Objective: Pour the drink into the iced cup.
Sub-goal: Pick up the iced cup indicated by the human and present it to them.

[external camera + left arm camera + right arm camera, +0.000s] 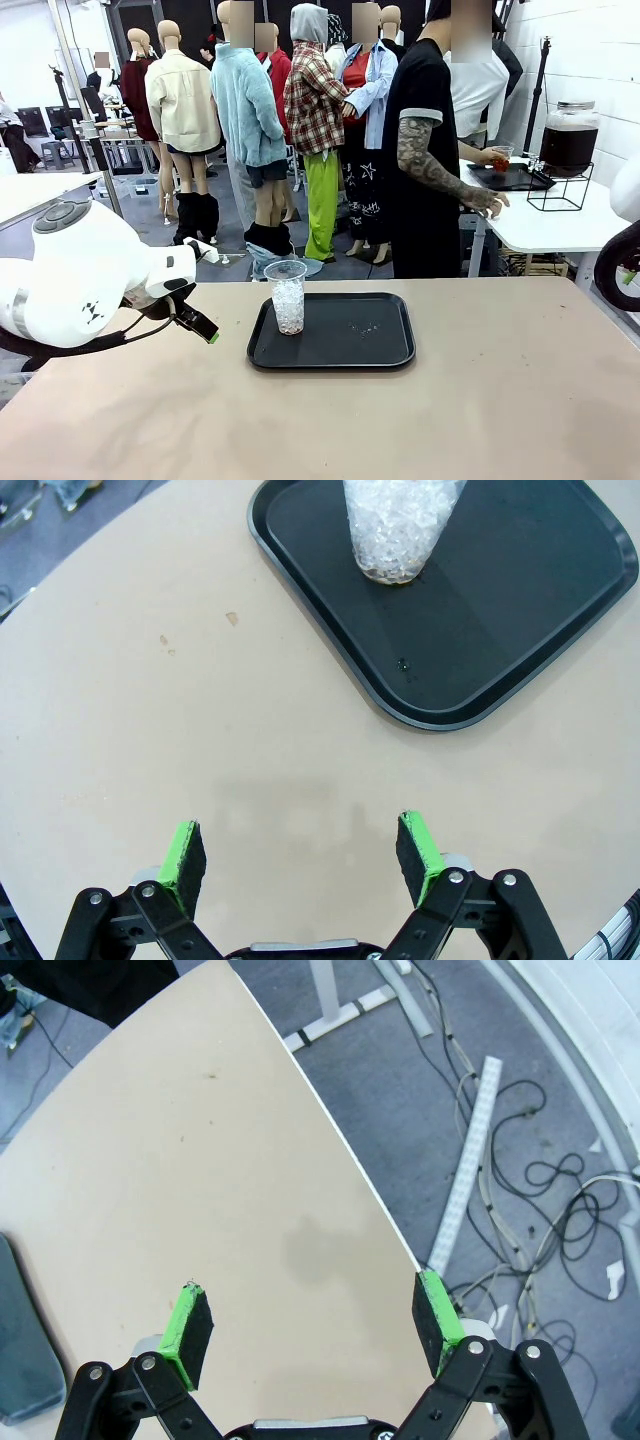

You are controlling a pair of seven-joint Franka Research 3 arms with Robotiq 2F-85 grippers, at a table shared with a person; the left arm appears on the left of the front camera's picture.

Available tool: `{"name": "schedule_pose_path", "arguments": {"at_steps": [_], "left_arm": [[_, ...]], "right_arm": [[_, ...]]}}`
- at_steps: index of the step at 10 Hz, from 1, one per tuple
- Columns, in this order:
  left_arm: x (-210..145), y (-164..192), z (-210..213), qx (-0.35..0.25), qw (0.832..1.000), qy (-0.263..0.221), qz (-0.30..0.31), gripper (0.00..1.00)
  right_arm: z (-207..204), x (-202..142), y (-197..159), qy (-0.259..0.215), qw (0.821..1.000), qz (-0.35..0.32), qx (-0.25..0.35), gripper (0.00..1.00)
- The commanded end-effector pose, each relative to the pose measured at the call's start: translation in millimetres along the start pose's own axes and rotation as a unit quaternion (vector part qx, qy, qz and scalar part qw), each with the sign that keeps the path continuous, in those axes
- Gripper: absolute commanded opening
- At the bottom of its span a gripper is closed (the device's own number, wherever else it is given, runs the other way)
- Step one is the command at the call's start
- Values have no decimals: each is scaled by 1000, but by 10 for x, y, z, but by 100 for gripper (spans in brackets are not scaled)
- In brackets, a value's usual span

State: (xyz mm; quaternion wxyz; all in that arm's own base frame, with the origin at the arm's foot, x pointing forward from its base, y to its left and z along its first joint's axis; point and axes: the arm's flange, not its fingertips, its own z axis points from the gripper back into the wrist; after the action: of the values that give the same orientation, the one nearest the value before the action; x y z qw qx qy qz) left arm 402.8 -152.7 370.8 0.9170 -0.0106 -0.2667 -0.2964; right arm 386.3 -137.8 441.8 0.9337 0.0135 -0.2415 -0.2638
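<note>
**Figure.** Iced cup [288, 295] standing upright on the left part of a black tray [380, 345]. The tray is a shallow rounded rectangle with a matte finish and a few droplets on it, and it lies on a smooth beige tabletop [500, 400]. The cup is clear, tapered and packed with crushed ice. It is probably thin-walled, light, easily dented and slippery when wet, so it is best taken gently at mid-wall, below the rim.

The drink [568, 148], a dark brown liquid, fills a glass jar [572, 108] on a wire stand [560, 190], well beyond the tray to its right. There a person [425, 150] holds a small cup [501, 158] of orange-red liquid, which would slosh if tilted.

The left end effector [300, 855] hovers just left of the tray, released and empty. The right end effector [315, 1325] is well right of the tray, over the tabletop's edge, likewise released.
</note>
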Motion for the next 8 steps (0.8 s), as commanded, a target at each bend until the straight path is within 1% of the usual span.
{"name": "schedule_pose_path", "arguments": {"at_steps": [1,8], "left_arm": [[-8,16,7,0,1000,-1,2,100],[-8,16,7,0,1000,-1,2,100]], "right_arm": [[-13,15,-2,-6,1000,2,-2,100],[-13,15,-2,-6,1000,2,-2,100]]}}
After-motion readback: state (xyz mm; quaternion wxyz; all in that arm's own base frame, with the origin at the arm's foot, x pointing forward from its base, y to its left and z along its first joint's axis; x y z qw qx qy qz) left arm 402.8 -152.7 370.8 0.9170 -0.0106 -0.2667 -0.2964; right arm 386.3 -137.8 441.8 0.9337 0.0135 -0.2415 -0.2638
